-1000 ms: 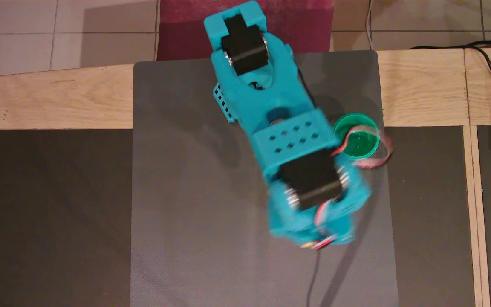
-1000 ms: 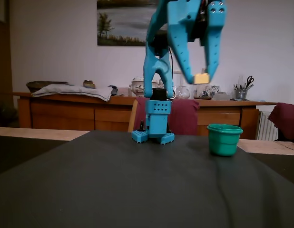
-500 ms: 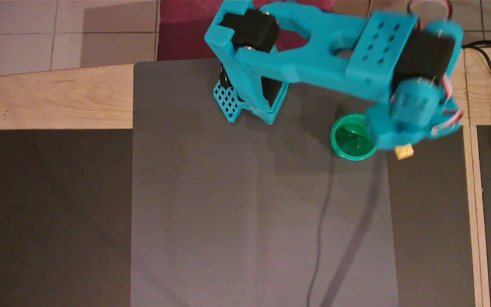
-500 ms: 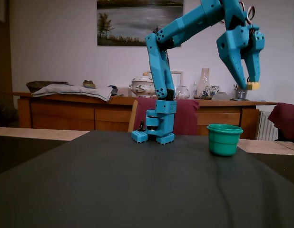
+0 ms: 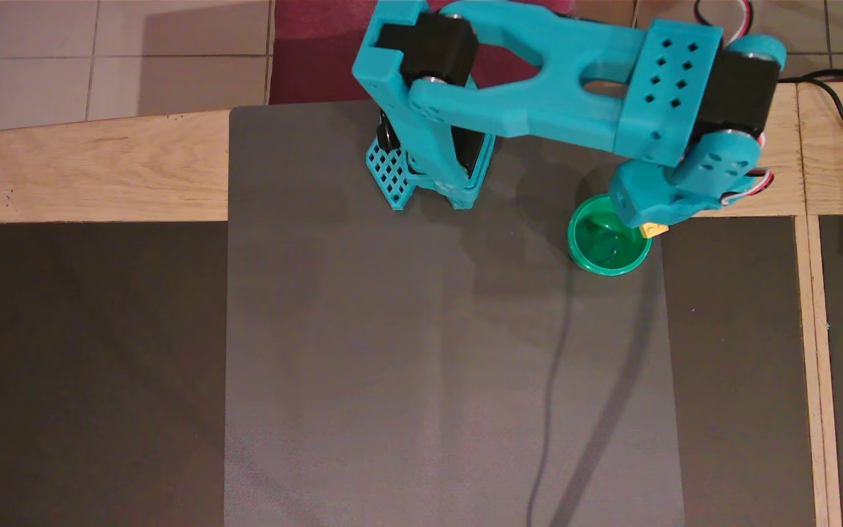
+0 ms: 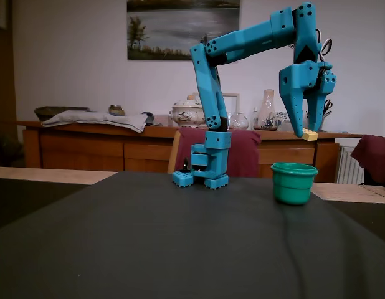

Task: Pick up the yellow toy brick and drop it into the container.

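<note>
I can read no text, label, brand, number or sign in either view.
</note>
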Tool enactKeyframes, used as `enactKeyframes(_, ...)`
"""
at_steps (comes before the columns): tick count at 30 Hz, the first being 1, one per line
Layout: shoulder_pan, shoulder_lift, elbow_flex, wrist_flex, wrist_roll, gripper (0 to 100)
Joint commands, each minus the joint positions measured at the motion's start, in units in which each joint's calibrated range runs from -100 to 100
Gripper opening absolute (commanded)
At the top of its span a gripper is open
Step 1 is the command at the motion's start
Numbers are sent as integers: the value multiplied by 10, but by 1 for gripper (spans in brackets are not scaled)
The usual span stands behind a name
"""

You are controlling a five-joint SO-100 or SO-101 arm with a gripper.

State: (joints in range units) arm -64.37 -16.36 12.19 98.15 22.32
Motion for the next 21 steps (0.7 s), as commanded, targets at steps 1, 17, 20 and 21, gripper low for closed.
enactKeyframes(1, -5, -19, 2, 18, -2, 0)
enactKeyframes(17, -1, -18, 75, -11, 2, 2)
enactKeyframes(20, 0, -18, 75, -11, 3, 8)
enactKeyframes(21, 0, -18, 75, -11, 4, 10)
